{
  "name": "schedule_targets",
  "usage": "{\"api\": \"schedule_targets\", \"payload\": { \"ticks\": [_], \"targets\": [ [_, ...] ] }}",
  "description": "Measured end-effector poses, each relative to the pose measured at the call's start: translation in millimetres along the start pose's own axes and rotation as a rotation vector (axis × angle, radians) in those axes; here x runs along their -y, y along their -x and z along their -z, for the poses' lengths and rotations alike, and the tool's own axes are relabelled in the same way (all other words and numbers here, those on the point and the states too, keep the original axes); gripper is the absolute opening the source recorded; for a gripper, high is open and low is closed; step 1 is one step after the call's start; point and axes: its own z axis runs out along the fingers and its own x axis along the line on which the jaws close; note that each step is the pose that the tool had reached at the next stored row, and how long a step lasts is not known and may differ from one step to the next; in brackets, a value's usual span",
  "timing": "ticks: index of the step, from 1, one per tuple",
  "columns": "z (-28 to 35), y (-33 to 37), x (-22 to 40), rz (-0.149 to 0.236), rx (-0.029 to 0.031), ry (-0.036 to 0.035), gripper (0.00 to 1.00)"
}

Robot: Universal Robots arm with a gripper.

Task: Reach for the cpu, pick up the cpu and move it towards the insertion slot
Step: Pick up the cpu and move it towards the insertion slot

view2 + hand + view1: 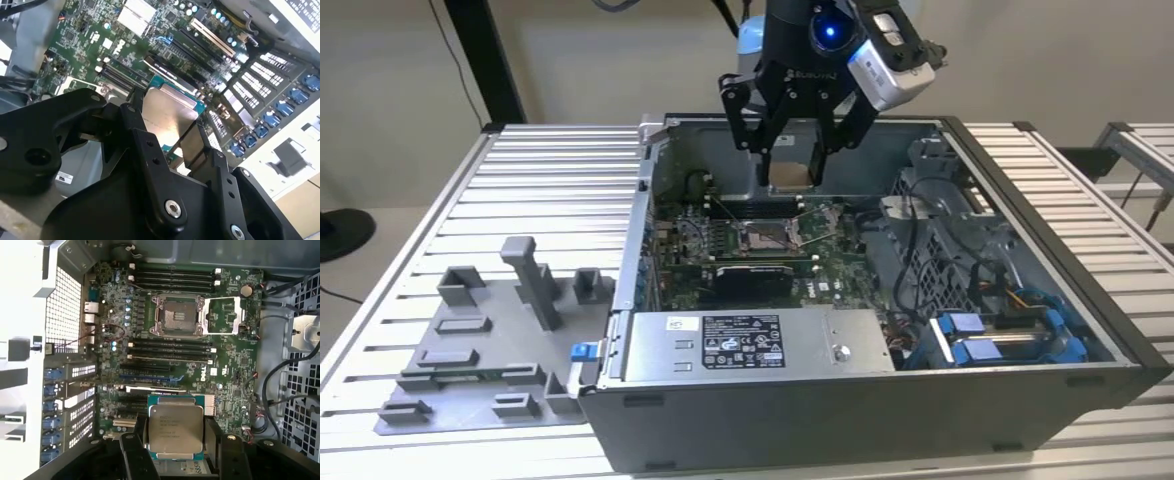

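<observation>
Your gripper point(790, 170) has its fingers squeezed on the cpu point(175, 429), up in the air over the open computer case point(1014, 330). The insertion slot point(177, 315) looks empty, probably just ahead.

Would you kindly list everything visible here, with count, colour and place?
cpu: one, silvery top, green edge, held in the gripper above the motherboard.
insertion slot: one, silver frame, dark centre, open on the motherboard.
motherboard: one, green, inside the case.
computer case: one, grey, open, on the table.
plastic tray: one, grey, at the exterior view's left of the case.
table: one, white, slatted.
gripper: one, black, shut on the cpu.
</observation>
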Motion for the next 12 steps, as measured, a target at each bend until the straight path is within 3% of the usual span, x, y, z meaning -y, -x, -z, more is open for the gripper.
{"api": "schedule_targets", "payload": {
  "ticks": [12],
  "targets": [
    [-1.3,1.0,-30.3,-0.001,0.0,0.0,0.0]
  ]
}}
